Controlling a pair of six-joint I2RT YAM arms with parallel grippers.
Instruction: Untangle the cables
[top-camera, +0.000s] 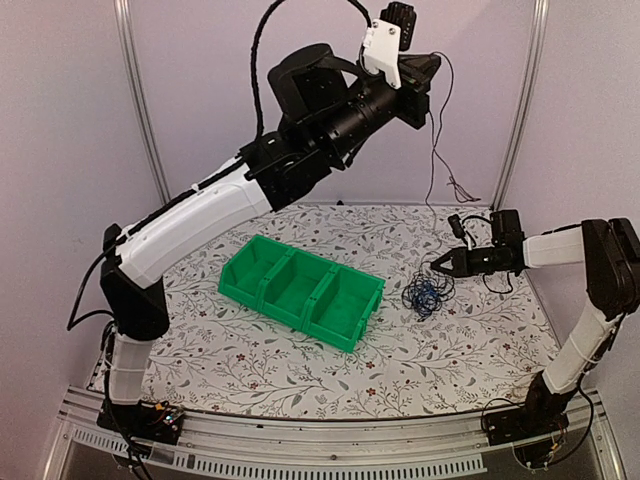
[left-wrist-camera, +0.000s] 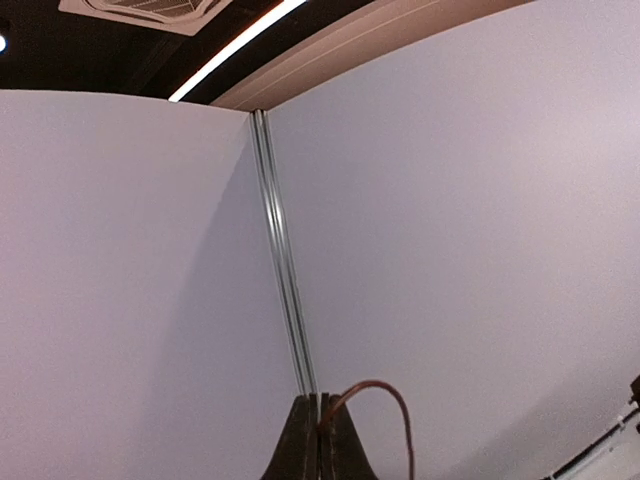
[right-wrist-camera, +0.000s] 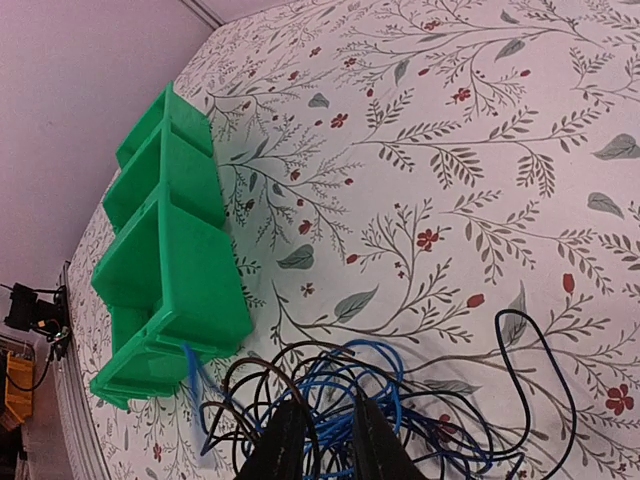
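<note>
Overhead down on table (top-camera: 250, 350), left wrist up at wall (left-wrist-camera: 450, 250), right wrist close over cables (right-wrist-camera: 345, 375)

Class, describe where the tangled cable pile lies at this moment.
In the top view, the cable pile lies on the table, right of the green bin, at the right tool.

Legible markings: none. I am finding no text, label, brand, number or sign that can be read in any of my three views.
</note>
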